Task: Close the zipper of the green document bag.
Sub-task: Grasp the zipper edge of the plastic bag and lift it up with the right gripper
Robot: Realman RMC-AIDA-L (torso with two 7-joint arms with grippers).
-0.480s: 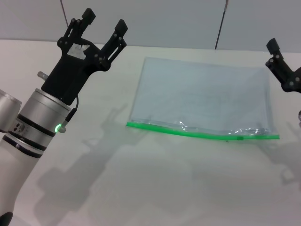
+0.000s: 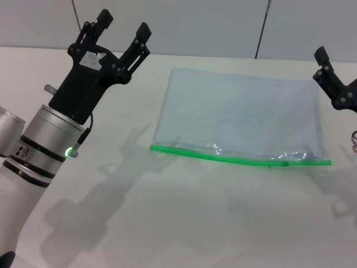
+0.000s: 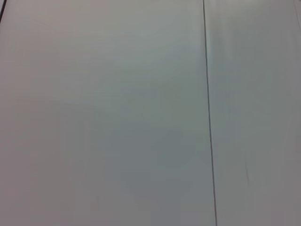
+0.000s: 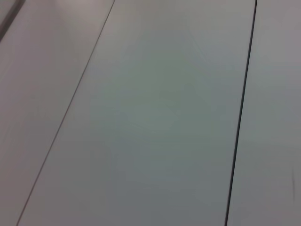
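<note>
The green document bag (image 2: pixel 240 114) lies flat on the white table in the middle of the head view, translucent pale blue-grey. Its bright green zipper (image 2: pixel 223 157) runs along the near long edge, with a tiny green slider (image 2: pixel 284 163) toward the right end. The plastic is puckered just behind the strip near the slider. My left gripper (image 2: pixel 122 23) hangs raised to the left of the bag, open and holding nothing. My right gripper (image 2: pixel 334 84) shows only in part at the right edge, beside the bag's far right corner. Both wrist views show only grey wall panels.
The white table (image 2: pixel 184 218) stretches in front of the bag. A grey panelled wall (image 2: pixel 195 22) stands behind the table's far edge. My left forearm (image 2: pixel 39 145) crosses the near left part of the view.
My right gripper has hardly moved. The left arm and the bag have not moved.
</note>
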